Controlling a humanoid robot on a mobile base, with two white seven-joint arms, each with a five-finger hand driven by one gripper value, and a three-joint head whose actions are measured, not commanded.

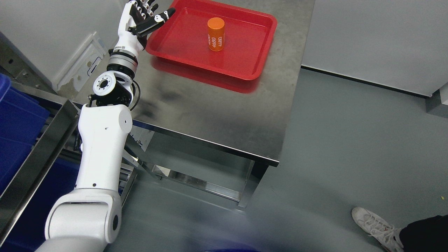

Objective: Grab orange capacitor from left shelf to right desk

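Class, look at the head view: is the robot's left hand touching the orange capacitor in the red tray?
Apart. The head view shows the left hand open at the red tray's left rim, with bare tray floor between its fingers and the upright orange capacitor.

Desk (217, 115): steel, standing on the grey floor (350, 147).
Lying on it: red tray (241, 66).

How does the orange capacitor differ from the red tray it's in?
The orange capacitor is an upright cylinder with white print; the red tray is flat, shallow, rectangular and plain. The capacitor is small beside the tray. The capacitor stands inside the tray; the tray rests on the steel desk. The left hand touches neither.
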